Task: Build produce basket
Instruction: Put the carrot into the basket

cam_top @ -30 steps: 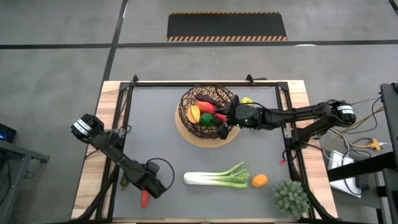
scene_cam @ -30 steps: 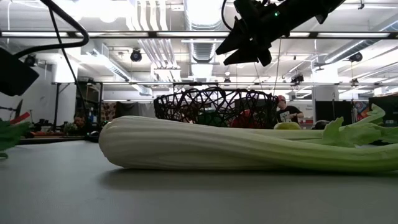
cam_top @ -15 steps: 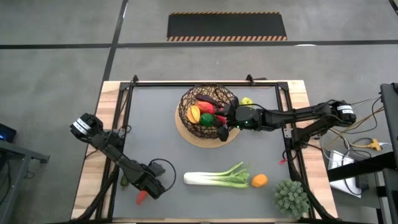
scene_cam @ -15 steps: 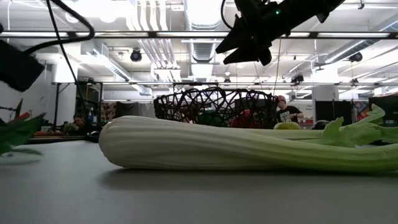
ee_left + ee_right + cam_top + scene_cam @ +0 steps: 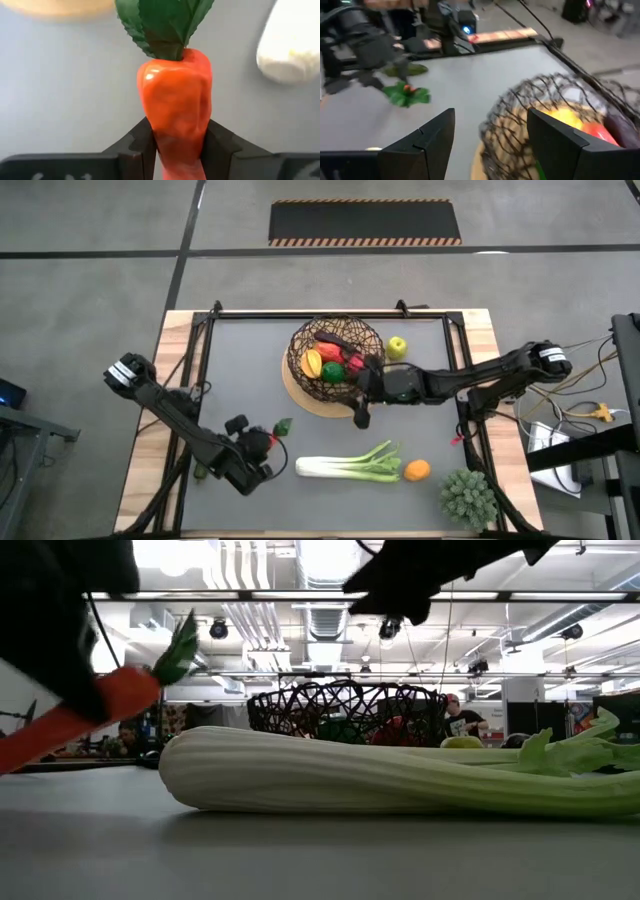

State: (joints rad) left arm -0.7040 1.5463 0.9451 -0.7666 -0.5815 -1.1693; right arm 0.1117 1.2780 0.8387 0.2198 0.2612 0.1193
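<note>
The dark woven basket [image 5: 335,348] stands on its pale wooden disc [image 5: 298,395] and holds a yellow pepper [image 5: 313,363], a red pepper [image 5: 333,356] and an eggplant [image 5: 340,340]. My left gripper [image 5: 262,444] is shut on the orange carrot [image 5: 175,100], left of the leek [image 5: 350,467]. My right gripper [image 5: 360,415] is open and empty at the basket's near right side; its wrist view [image 5: 490,120] looks past the basket [image 5: 555,110]. A green apple [image 5: 397,347] and an orange [image 5: 416,470] rest on the table. My left gripper pinches the carrot's narrower body [image 5: 177,145] between its two fingers [image 5: 137,145], behind the thick leafy end. The carrot runs forward past the fingertips, green leaves [image 5: 162,22] leading. In the low view the carrot [image 5: 95,710] is lifted clear of the table and tilted, leaves uppermost.
A spiky green plant [image 5: 468,498] stands at the near right corner. A small green item [image 5: 200,471] lies by the left arm near the left rail. The leek [image 5: 380,775] lies across the near middle. Bare grey mat lies between the left gripper and the basket.
My left gripper has lifted the carrot off the near left of the table, turned, and carried it toward the far right, toward the basket; the carrot now hangs clear with its leaves up. My right gripper has drawn back from the basket's right rim toward the near edge.
</note>
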